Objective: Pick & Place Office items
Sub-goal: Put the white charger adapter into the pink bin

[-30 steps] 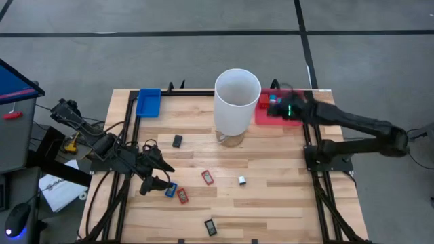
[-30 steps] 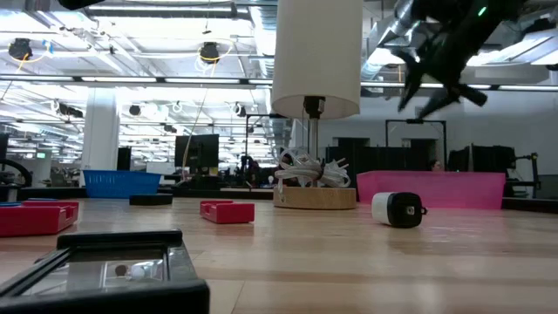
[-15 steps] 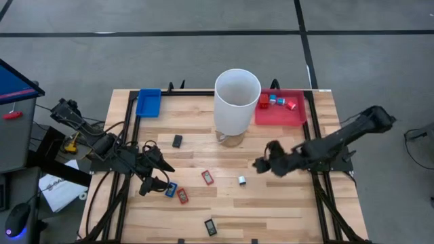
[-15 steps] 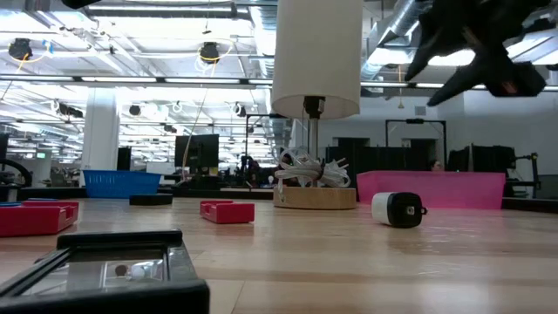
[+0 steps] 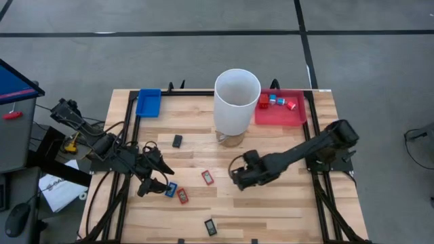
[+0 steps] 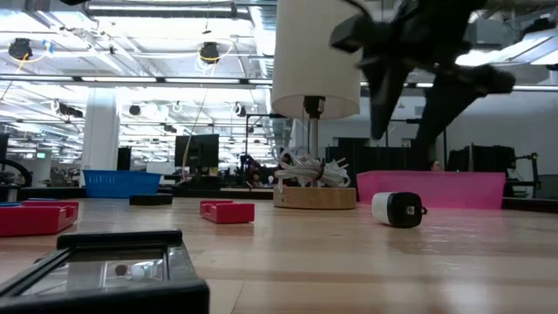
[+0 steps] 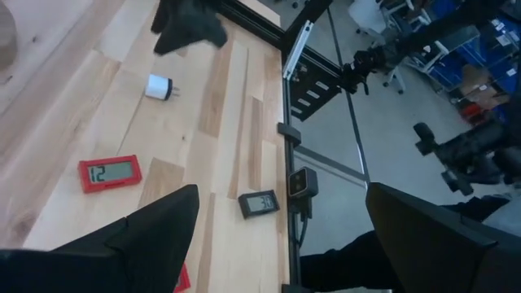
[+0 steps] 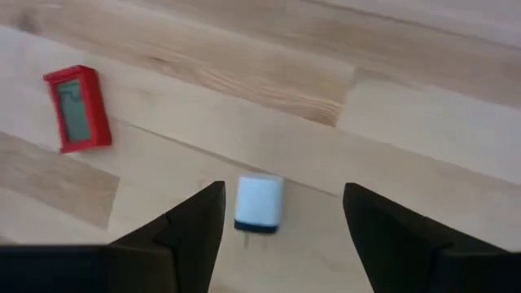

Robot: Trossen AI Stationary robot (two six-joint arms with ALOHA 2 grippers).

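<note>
The right pincer [image 5: 239,177] hangs over the middle of the counter [image 5: 271,210], its fingers [image 8: 191,228] spread wide with nothing between them. Directly under it lies a small white charger [image 8: 259,203], resting on its side; in the right wrist view its prongs stick out from one short end, pointing back toward the camera, so its long axis runs along the line of the pincer's reach. In the low view the same charger [image 6: 398,209] sits on the wood with its dark face turned toward the camera, in front of the red tray [image 6: 432,188].

Beside the charger, a red rectangular display [image 5: 207,177] lies flat, its long axis tilted slightly off the wood grain. Near the left pincer [image 5: 154,180], which is open and high over the left part of the counter, a blue piece [image 5: 171,190] and another red one [image 5: 182,196] lie just beside each other. A black flat piece [image 5: 177,141] lies near the white cylinder [image 5: 237,102], and another [image 5: 211,227] near the front edge. Several red and blue cube-like bits [image 5: 274,102] sit inside the red tray; the blue tray [image 5: 148,102] stands at the far left corner
</note>
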